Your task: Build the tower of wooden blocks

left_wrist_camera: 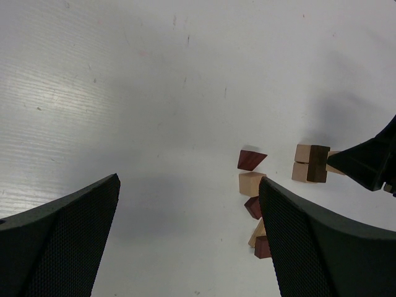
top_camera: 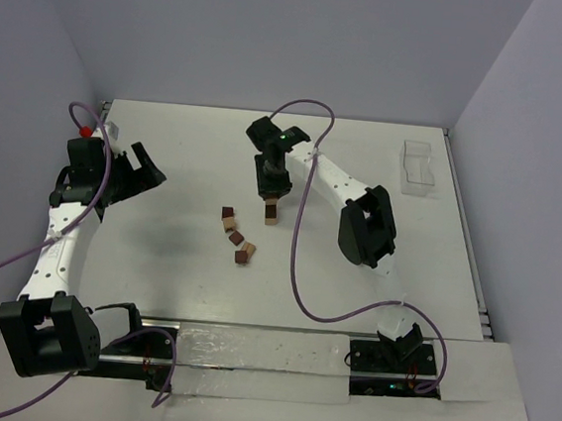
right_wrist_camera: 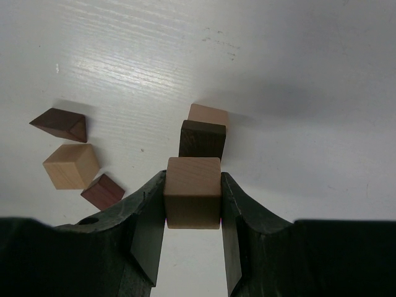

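My right gripper (right_wrist_camera: 192, 185) is shut on a light tan wood block (right_wrist_camera: 192, 197). It holds the block directly over the tower (top_camera: 273, 211), where a dark cube (right_wrist_camera: 202, 139) sits on a tan cube (right_wrist_camera: 208, 115). I cannot tell whether the held block touches the dark cube. Loose wood blocks lie to the tower's left: three dark reddish ones and two tan ones. My left gripper (top_camera: 142, 169) hangs open and empty over bare table, far to the left. In its own view, the loose blocks (left_wrist_camera: 252, 183) and the tower (left_wrist_camera: 311, 163) lie past its right finger (left_wrist_camera: 328, 247).
A clear plastic tray (top_camera: 422, 168) stands at the back right near the table's edge. The right arm's purple cable (top_camera: 301, 262) loops over the table just right of the tower. Walls close off the table's back and sides.
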{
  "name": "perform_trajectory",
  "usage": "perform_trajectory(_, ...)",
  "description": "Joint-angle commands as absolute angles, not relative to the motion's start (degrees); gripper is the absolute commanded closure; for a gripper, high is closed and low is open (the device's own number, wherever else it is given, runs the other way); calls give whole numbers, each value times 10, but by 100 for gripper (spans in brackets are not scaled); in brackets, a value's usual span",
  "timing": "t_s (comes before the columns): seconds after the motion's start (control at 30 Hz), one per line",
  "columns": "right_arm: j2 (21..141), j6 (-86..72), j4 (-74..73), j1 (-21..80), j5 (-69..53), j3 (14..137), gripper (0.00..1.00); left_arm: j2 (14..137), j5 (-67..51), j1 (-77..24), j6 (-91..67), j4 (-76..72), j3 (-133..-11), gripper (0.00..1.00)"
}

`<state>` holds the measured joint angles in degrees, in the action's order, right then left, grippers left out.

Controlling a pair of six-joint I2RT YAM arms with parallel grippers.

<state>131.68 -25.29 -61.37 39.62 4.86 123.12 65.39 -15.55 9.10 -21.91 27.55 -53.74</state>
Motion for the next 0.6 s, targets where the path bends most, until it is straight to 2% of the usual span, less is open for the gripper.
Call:
perform_trajectory(0.0, 1326, -262, -614, 401, 54, 1259, 96, 652, -160, 94, -225, 256, -553, 1)
perform_trajectory(0.57, 1350, -255, -617, 393, 48, 1271, 93, 651, -162, 95, -226, 253, -548, 1)
